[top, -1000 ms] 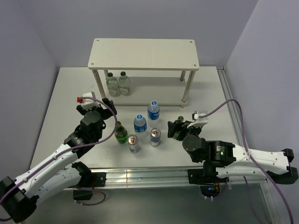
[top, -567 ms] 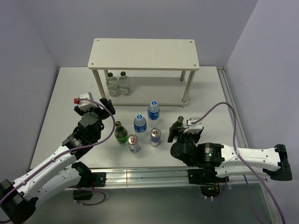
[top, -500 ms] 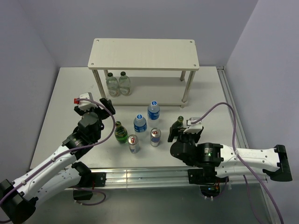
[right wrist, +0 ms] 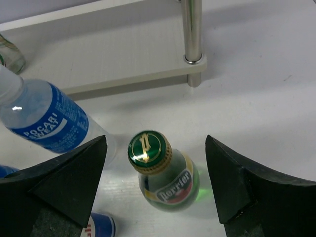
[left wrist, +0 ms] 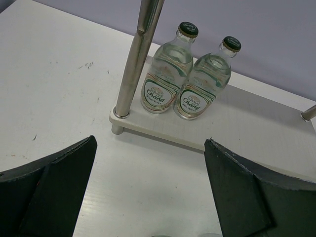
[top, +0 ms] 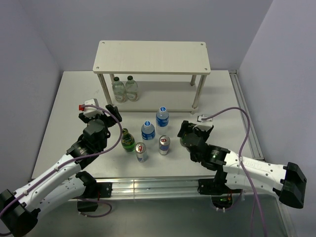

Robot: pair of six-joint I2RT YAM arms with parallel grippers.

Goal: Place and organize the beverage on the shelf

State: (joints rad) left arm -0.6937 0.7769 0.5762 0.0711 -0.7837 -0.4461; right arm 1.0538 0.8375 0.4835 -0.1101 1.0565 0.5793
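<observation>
The off-white shelf [top: 152,57] stands at the back. On the table in front stand two blue-labelled water bottles [top: 162,117] [top: 148,131], two slim cans [top: 141,151] [top: 164,144] and a green glass bottle [top: 128,140]. My right gripper [top: 183,134] is open, its jaws either side of the second green bottle [right wrist: 165,180], upright, not touching; the right gripper [right wrist: 155,139] hides it from above. A water bottle [right wrist: 44,118] and a can [right wrist: 101,227] stand to its left. My left gripper [top: 111,112] is open and empty, near the shelf's left front leg [left wrist: 140,54].
Two clear glass bottles [top: 118,89] [top: 131,88] stand on the shelf's lower board [left wrist: 247,118] at its left end; they also show in the left wrist view [left wrist: 165,79] [left wrist: 202,84]. The shelf's right front leg [right wrist: 191,29] stands just beyond the right gripper. Walls enclose the table.
My right arm has swung forward and left, bringing its open gripper down over the green bottle. The left arm has hardly moved. No drink has moved.
</observation>
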